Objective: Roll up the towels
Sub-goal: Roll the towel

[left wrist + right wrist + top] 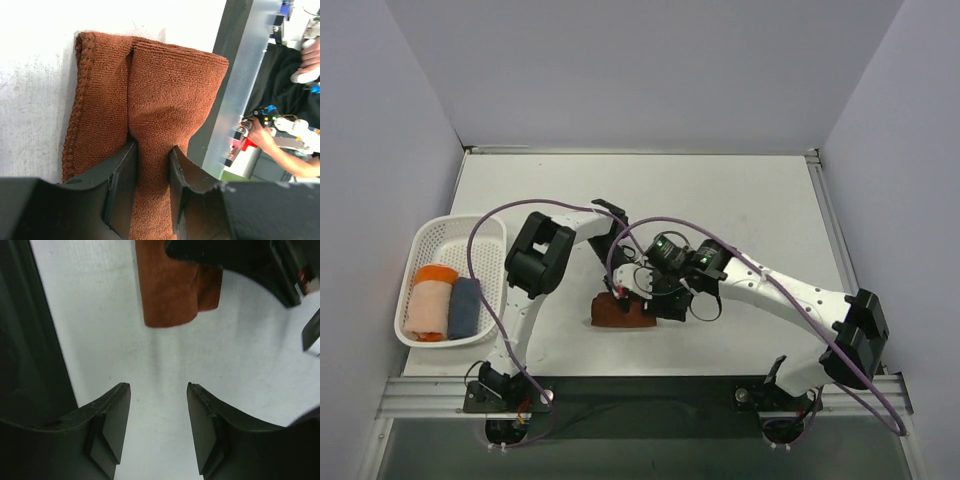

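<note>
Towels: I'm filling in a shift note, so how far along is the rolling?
Done: the peach-orange towel and the slate-blue towel lie rolled in the white basket. In hand: the rust-brown towel lies on the table, seemingly only partly rolled, with a fold pinched by the left hand. The right hand is open and holds nothing. Left: finishing that roll.

We log white arm links (515,330), black joint housings (538,258), purple cables (471,262), matte black gripper fingers (112,425).
</note>
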Controlling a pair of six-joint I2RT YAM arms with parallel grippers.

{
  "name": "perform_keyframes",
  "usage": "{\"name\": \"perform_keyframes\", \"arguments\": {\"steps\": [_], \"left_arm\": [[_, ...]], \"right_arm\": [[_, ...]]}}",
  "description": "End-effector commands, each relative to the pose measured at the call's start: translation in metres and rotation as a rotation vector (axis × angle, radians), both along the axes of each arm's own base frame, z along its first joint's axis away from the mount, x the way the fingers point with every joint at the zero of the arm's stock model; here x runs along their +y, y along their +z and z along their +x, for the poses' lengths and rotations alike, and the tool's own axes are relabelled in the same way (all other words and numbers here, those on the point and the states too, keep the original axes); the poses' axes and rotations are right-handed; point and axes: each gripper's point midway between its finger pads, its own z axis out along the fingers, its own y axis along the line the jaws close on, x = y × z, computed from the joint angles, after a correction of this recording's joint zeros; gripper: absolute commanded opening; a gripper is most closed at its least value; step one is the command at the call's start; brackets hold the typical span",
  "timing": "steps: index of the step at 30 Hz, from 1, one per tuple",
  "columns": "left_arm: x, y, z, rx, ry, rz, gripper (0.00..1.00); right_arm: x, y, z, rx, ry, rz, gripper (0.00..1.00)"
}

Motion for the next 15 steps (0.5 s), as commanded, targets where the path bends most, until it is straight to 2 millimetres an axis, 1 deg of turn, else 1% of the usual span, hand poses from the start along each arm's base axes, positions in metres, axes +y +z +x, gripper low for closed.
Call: {"name": "perform_keyframes", "arguments": {"steps": [1,2,3,6,7,9,11,15], "left_arm": [[0.012,-0.045,0.021,-0.13,-0.109,0.016,0.38],[0.011,-0.045,0.022,-0.129,-0.111,0.01,0.38],[0.012,-0.045,0.022,-0.124,-0.11,0.009,0.39],[0.013,-0.046,0.023,-0.122,-0.111,0.01,0.4],[0.013,-0.046,0.023,-0.116,-0.104,0.013,0.4],[0.011,-0.047,0.023,-0.104,-0.095,0.008,0.4],[0.012,-0.047,0.023,-0.102,-0.091,0.008,0.4],[0.012,-0.047,0.026,-0.107,-0.084,0.004,0.41]], "right_arm": [[0.029,-0.014,0.026,-0.212,0.034,-0.041,0.49],[0.036,-0.017,0.027,-0.221,0.043,-0.037,0.5],[0.046,-0.025,0.029,-0.222,0.055,-0.035,0.5],[0.06,-0.039,0.027,-0.204,0.096,-0.04,0.52],[0.063,-0.049,0.026,-0.187,0.111,-0.061,0.52],[0.07,-0.06,0.024,-0.167,0.129,-0.065,0.52],[0.074,-0.065,0.021,-0.145,0.141,-0.059,0.52],[0.076,-0.084,0.012,-0.077,0.162,-0.072,0.5]]}}
